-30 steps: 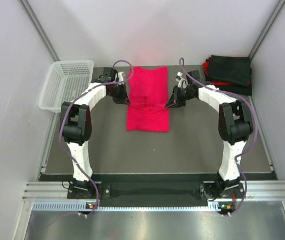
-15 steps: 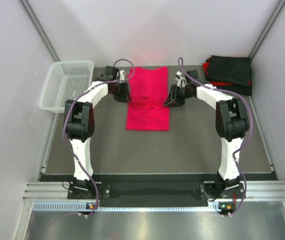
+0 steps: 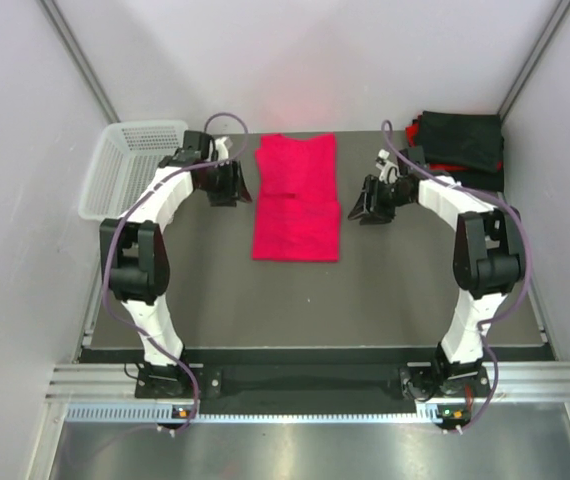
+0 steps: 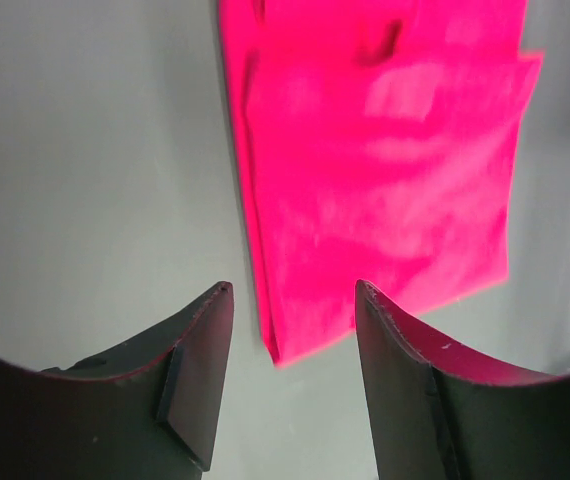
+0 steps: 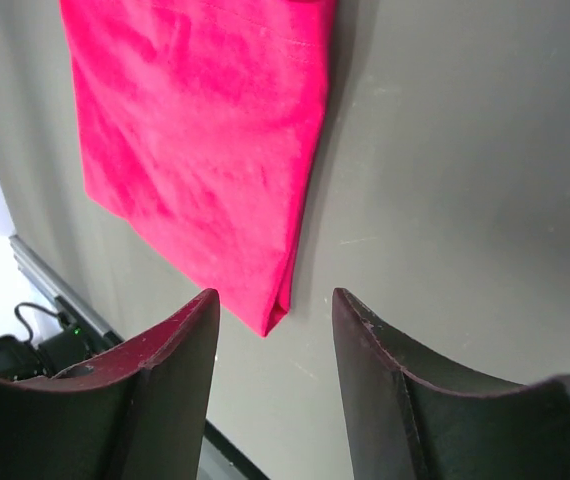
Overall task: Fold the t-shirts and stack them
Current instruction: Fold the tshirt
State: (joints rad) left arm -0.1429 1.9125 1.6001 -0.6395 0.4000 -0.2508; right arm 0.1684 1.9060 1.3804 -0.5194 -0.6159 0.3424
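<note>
A crimson red t-shirt (image 3: 297, 200) lies flat on the dark table, folded into a long strip running front to back. My left gripper (image 3: 242, 190) hovers just off its left edge, open and holding nothing. In the left wrist view a corner of the red t-shirt (image 4: 385, 170) lies ahead of the open left gripper (image 4: 295, 288). My right gripper (image 3: 358, 211) hangs off the shirt's right edge, also open and holding nothing. The right wrist view shows a folded corner of the red t-shirt (image 5: 195, 140) ahead of the right gripper (image 5: 275, 293). Folded black t-shirts (image 3: 460, 145) are piled at the back right corner.
A white mesh basket (image 3: 130, 170) stands at the back left, close behind my left arm. Light walls enclose the table on three sides. Some red cloth shows between the layers of the black pile. Bare dark table (image 3: 305, 300) lies in front of the red shirt.
Both grippers have opened and let go of the red shirt's middle. Each has drawn outward, away from the shirt's edge. The shirt now lies flatter.
</note>
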